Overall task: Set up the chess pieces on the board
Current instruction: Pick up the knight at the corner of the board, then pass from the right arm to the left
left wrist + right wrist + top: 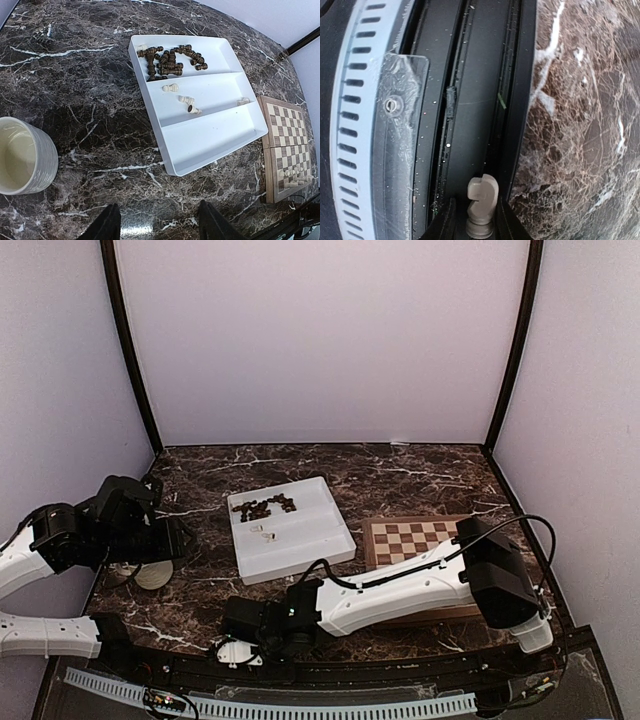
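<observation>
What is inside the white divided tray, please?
The tray holds heaped dark brown pieces in its far compartment, a few cream pieces in the middle. Anything under the heap is covered.

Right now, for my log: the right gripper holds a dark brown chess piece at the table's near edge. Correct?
No. The chess piece in the right gripper is cream-white, not dark brown, as the right wrist view shows. The place is right, but the gripper's grip on the piece is unclear.

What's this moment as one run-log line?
left gripper open, empty | right gripper around cream piece, grip unclear | board holds few cream pieces
</observation>
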